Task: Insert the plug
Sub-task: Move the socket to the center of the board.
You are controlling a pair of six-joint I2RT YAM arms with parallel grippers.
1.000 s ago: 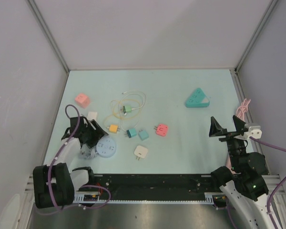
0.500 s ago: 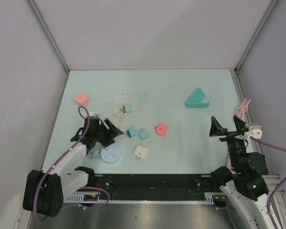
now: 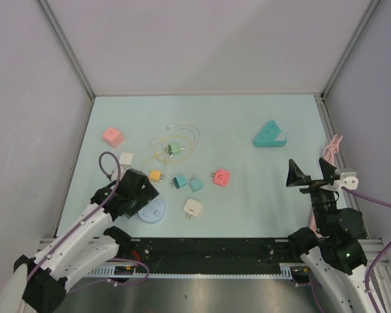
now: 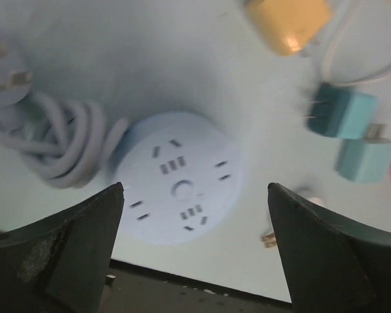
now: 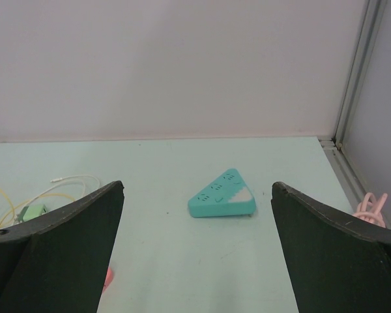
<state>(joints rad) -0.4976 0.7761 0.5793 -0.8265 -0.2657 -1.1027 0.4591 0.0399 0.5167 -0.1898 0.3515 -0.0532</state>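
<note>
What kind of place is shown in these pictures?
Probably a robot test booth, not a home: plain panel walls enclose a pale table strewn with coloured plugs, a round power strip and a triangular socket block.

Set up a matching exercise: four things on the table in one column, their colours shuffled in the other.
Things:
1. round socket
2. triangular socket
3. leftmost cube
4. plug right of the round socket

Colours:
A. white
B. pale blue
C. pink
D. teal

Pairs: 1-B, 2-D, 3-C, 4-A
</note>
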